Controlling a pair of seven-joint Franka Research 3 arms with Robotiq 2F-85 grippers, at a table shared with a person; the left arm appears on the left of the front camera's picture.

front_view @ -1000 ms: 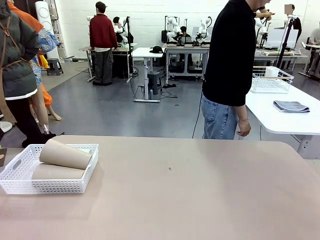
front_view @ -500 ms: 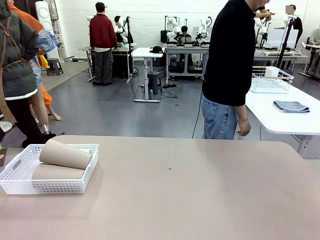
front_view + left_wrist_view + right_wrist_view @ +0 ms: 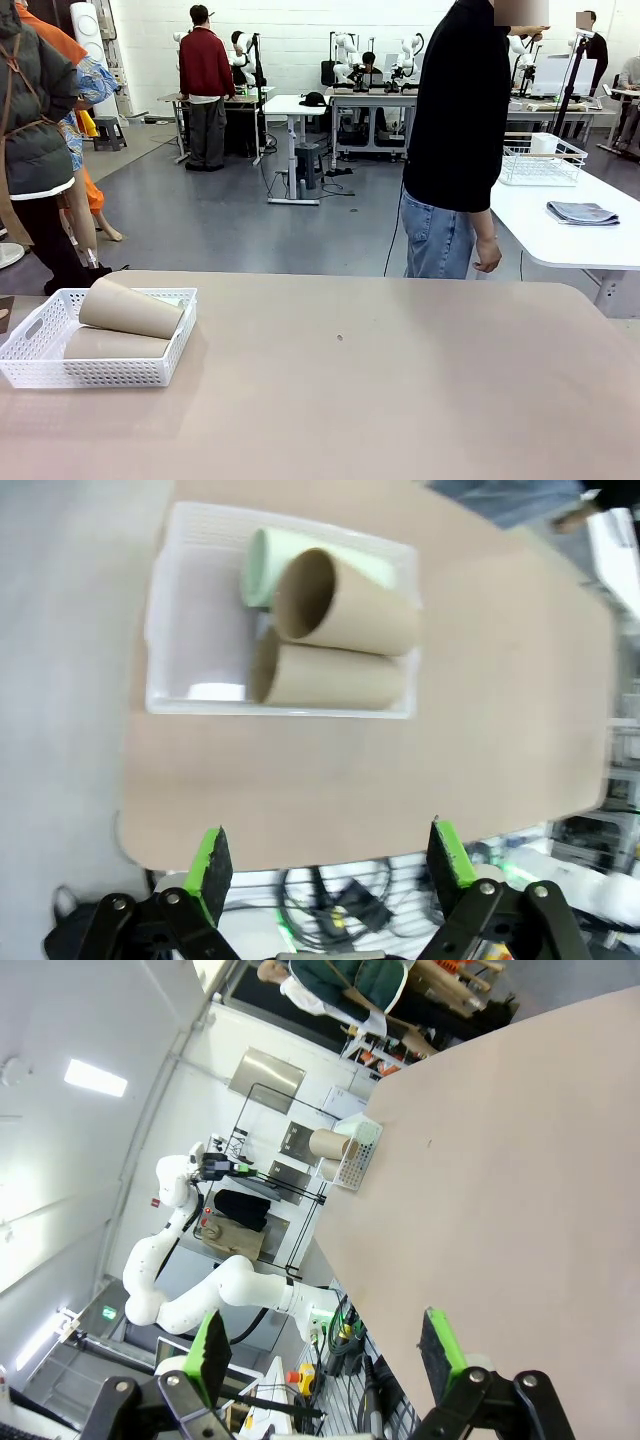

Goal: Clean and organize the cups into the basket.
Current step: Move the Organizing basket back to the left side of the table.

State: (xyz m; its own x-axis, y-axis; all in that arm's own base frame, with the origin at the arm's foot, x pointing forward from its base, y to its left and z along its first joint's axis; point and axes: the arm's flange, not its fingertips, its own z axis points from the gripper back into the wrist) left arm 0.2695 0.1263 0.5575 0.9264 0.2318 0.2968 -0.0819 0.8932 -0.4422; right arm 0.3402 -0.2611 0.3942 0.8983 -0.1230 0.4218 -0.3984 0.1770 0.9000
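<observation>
The white lattice basket (image 3: 40,352) sits at the bench's (image 3: 380,400) left end, holding two matte tan cups (image 3: 345,605) lying stacked and a mint cup (image 3: 262,565) behind them. A person (image 3: 460,140) stands beyond the far edge. Left tool (image 3: 327,852) and right tool (image 3: 325,1345) both gape wide, empty.

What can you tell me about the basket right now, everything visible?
The basket is a shallow white rectangular plastic tray with small-hole lattice sides and a slot handle in its end wall. It sits flat on the tan table near the robot's left edge. Inside lie three cups on their sides: a mint green cup and a tan cup on the floor, with a second tan cup resting across them. Neither gripper touches it.
</observation>
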